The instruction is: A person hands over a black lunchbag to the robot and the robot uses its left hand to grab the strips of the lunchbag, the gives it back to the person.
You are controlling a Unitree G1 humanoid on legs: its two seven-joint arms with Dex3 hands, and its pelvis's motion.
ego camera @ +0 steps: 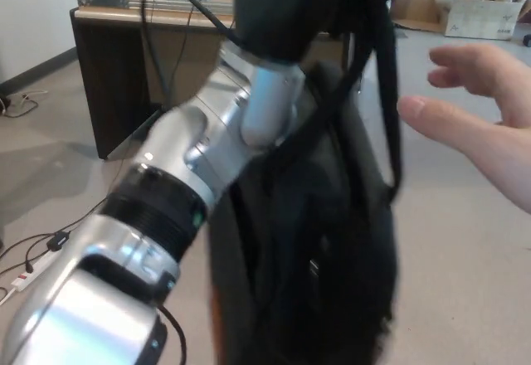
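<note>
- The black lunchbag [332, 249] is hanging in the air in front of the camera, blurred, filling the lower middle of the view and carried by nothing but its straps.
- Its straps [383, 91] are running upward from the bag's top to the top edge of the picture, where they are meeting the robot's hand.
- The left hand [290, 4] is showing as a dark mass at the top centre, with the straps passing up into it; it is gripping the straps, though the separate fingers are too blurred to make out.
- The left arm [174, 191], silver with a black ring, is slanting from the lower left corner up to that hand, lying just beside the bag's left side.
- A person's hand [473, 116] is reaching in from the right edge, fingers spread, close to the straps but apart from them.
- The right hand is not showing anywhere.
- Behind, a wooden desk [108, 66] is standing at upper left, a cardboard box [481, 12] is sitting at upper right, and cables with a power strip [25, 274] are lying on the floor at left.
</note>
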